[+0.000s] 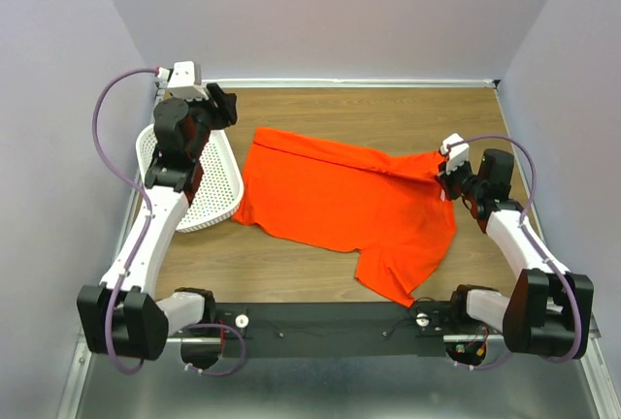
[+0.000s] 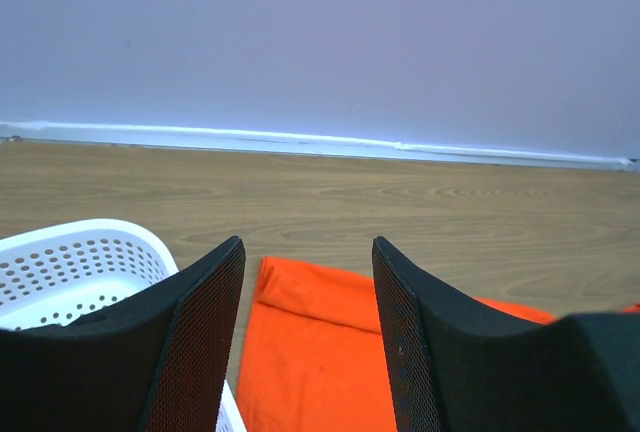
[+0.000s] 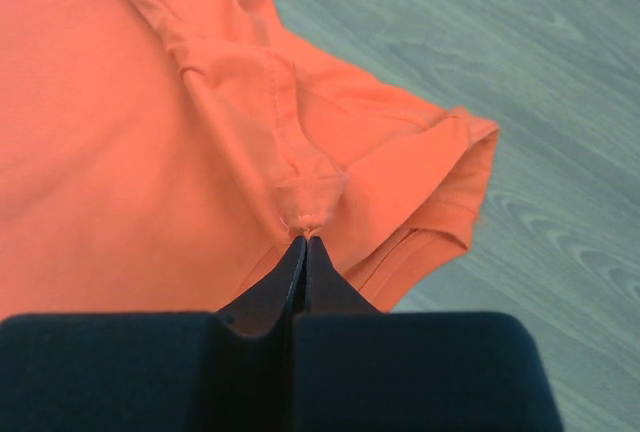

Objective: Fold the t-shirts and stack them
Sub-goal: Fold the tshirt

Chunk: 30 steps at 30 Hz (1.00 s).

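Note:
The bright orange-red t-shirt [image 1: 340, 196] lies spread on the wooden table, rumpled, with one sleeve hanging toward the near edge. At its right edge my right gripper [image 1: 444, 175] is shut on a small pinch of the cloth. In the right wrist view the t-shirt [image 3: 120, 132] puckers up to the closed tips of the right gripper [image 3: 306, 239], next to a sleeve hem. My left gripper [image 1: 218, 104] hovers at the far left, over the basket's back end. In the left wrist view the left gripper [image 2: 305, 242] is open and holds nothing, with the t-shirt's [image 2: 320, 352] folded left edge below it.
A white perforated basket [image 1: 218, 186] stands left of the shirt, under the left arm, and its rim [image 2: 80, 252] shows in the left wrist view. Grey walls close in the back and both sides. Bare wood [image 1: 388, 113] lies beyond the shirt.

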### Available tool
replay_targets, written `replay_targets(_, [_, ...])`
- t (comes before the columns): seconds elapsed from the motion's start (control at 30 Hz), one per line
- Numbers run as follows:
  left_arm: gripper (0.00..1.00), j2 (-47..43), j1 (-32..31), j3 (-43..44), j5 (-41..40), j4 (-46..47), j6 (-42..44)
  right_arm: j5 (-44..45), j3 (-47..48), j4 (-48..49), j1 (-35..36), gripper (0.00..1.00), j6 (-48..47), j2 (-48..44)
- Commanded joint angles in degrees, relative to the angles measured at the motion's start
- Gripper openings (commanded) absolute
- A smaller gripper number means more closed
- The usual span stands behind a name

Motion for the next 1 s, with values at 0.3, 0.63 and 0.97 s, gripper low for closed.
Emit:
replay_targets(0.3, [0.62, -20.4, 0.4, -15.1, 5.6, -3.1, 1.8, 4.4, 0.2, -13.7, -0.5, 0.74, -6.5, -3.3])
replay_targets(0.63, [0.62, -28.1, 0.2, -18.5, 3.5, -5.2, 4.8, -10.4, 25.0, -19.6, -0.4, 0.66, 9.6, 29.1])
replay_targets(0.97, [0.62, -29.2, 0.2, -18.5, 5.6, -4.9, 4.9, -8.8, 29.6, -25.5, -0.5, 0.62, 5.7, 37.8])
